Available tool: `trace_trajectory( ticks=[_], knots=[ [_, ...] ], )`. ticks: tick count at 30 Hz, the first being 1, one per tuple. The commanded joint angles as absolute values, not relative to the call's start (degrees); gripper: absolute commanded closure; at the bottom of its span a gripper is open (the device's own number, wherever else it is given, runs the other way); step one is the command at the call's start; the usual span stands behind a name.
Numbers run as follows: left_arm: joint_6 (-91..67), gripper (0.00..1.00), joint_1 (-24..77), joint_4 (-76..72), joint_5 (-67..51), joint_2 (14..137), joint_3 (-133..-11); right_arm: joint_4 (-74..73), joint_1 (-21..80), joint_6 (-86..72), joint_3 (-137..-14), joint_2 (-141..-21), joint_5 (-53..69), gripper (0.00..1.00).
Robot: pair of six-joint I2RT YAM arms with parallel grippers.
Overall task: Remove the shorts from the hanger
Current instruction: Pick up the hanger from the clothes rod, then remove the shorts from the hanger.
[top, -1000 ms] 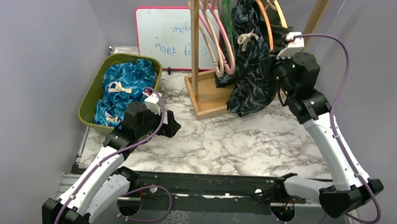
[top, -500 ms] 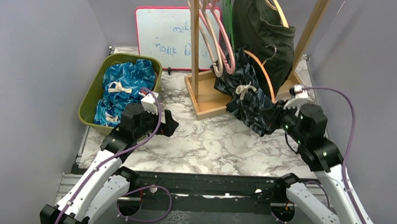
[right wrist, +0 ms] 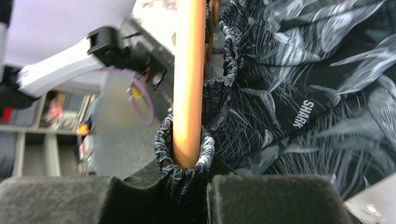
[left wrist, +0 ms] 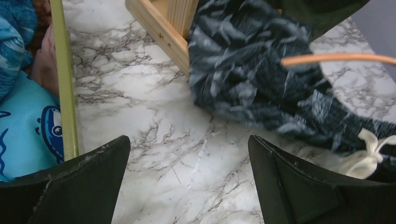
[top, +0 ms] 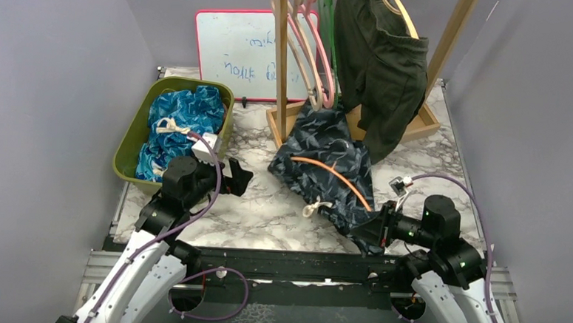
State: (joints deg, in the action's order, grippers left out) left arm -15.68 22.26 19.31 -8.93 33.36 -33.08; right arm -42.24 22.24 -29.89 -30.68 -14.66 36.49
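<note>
The dark navy leaf-print shorts [top: 321,152] are held up over the marble table, still threaded on an orange hanger [top: 334,182]. My right gripper [top: 378,229] is well above the table, near its front edge. In the right wrist view it [right wrist: 187,184] is shut on the shorts' [right wrist: 303,93] waistband, which wraps the end of the hanger [right wrist: 189,70]. My left gripper [top: 239,180] hovers open over bare marble left of the shorts [left wrist: 261,70], nothing between its fingers [left wrist: 189,154]. Dark olive green shorts [top: 381,63] hang on the wooden rack.
A green bin [top: 133,135] at the left holds blue printed shorts [top: 186,112]; its rim [left wrist: 63,79] runs beside my left finger. The rack's wooden base [top: 418,128] and pink hangers [top: 314,67] stand behind. A whiteboard [top: 230,47] leans on the back wall.
My right arm has pulled the navy shorts and the orange hanger off the rack, down and toward the front edge. The left gripper drifted slightly back, still open.
</note>
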Motion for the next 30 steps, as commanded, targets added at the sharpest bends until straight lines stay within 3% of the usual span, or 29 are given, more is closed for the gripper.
trace_trajectory(
  ticks=[1,5,11,15,21,30],
  knots=[
    [-17.74,0.01,22.46,14.16,-10.78,28.93,-33.33,-34.79,22.21,-28.00,-31.60,-15.30,57.00,0.98],
    [-22.48,0.01,22.45,9.90,-17.59,26.69,-31.57,-33.57,22.21,-24.06,-32.79,-17.93,60.30,0.98],
    [-27.81,0.01,22.43,8.70,-23.22,28.66,-30.39,-33.91,22.23,-21.60,-30.55,-23.94,51.81,0.98],
    [-29.93,0.12,22.47,9.01,-24.47,34.04,-29.85,-29.16,22.23,-23.98,-28.85,-24.78,51.24,0.98],
    [-31.30,0.22,23.95,9.29,-20.47,42.54,-30.73,-27.58,22.22,-22.70,-28.00,-25.10,53.84,0.98],
    [-30.57,0.23,33.89,10.20,-3.54,49.71,-35.97,-27.02,22.24,-22.66,-26.81,-23.36,55.70,0.98]
  ],
)
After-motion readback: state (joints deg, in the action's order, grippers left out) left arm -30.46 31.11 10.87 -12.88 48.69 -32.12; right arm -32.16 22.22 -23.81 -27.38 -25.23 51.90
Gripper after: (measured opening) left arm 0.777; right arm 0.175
